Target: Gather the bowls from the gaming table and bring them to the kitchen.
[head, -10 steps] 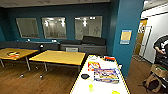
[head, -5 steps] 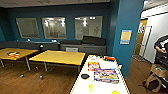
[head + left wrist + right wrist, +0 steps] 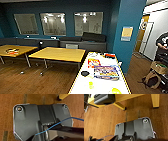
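Observation:
In the head view the gaming table [image 3: 101, 85] runs away from me at lower centre-right, with a glossy white top and a yellow edge. A small black bowl [image 3: 85, 73] sits near its left edge, about halfway along. Beside the bowl lie flat colourful board game boxes [image 3: 106, 72], and another box [image 3: 93, 62] lies further back. Two small yellow-green items [image 3: 91, 85] rest on the near part of the top. The left wrist view looks down on wood floor [image 3: 7, 119], and the right wrist view shows a yellow table leg [image 3: 155, 100] above the floor.
Two plain yellow-wood tables [image 3: 60, 53] [image 3: 13, 50] stand to the left on the wood floor. A dark sofa [image 3: 82, 43] lines the teal back wall under the windows. A teal pillar [image 3: 127, 32] rises right of the gaming table. A person [image 3: 162, 45] and bags [image 3: 152, 78] are at the far right.

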Controlling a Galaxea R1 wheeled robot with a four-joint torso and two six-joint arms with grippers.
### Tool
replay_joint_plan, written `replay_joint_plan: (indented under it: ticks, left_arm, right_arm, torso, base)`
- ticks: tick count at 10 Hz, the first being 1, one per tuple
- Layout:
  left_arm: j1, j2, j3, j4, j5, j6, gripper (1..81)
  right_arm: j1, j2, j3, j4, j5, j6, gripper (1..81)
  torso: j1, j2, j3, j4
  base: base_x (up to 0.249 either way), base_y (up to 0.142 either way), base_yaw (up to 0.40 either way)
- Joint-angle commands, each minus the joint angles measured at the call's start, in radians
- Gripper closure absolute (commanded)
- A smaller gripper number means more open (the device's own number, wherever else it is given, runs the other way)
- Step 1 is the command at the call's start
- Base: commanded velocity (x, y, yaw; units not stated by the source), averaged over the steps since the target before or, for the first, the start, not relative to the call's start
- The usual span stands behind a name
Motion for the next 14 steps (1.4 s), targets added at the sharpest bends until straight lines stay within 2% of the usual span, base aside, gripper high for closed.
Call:
replay_joint_plan:
  ticks: [1,8,9,10,12,14]
  left_arm:
    - [-0.058,0.0,0.005,0.009,0.053,0.009,1.0]
    - [-0.056,-0.001,0.002,0.007,0.053,0.008,1.0]
    - [-0.056,-0.001,0.0,0.007,0.052,0.009,1.0]
    - [-0.056,-0.001,0.0,0.007,0.052,0.008,1.0]
    - [-0.056,0.0,0.0,0.007,0.05,0.008,1.0]
    - [-0.058,0.0,0.0,0.007,0.05,0.01,1.0]
  right_arm:
    - [0.168,-0.146,0.133,0.095,-0.024,0.002,1.0]
    - [0.292,-0.232,0.144,0.199,-0.041,0.002,1.0]
    - [0.314,-0.241,0.144,0.216,-0.051,0.002,1.0]
    - [0.344,-0.249,0.148,0.238,-0.08,0.002,1.0]
    - [0.421,-0.264,0.148,0.299,-0.123,0.002,1.0]
    - [0.493,-0.273,0.125,0.448,-0.153,0.002,1.0]
  torso:
    - [0.001,0.0,-0.05,0.0]
    - [0.002,0.001,-0.211,0.0]
    - [0.002,0.001,-0.178,0.0]
    - [0.002,0.001,-0.196,0.0]
    - [0.003,0.001,-0.205,0.0]
    - [0.003,0.002,-0.203,0.0]
  base:
    - [0.0,0.0,0.0]
    - [0.0,0.0,0.0]
    - [0.0,0.0,0.0]
    - [0.0,0.0,0.0]
    - [0.0,0.0,0.0]
    - [0.0,0.0,0.0]
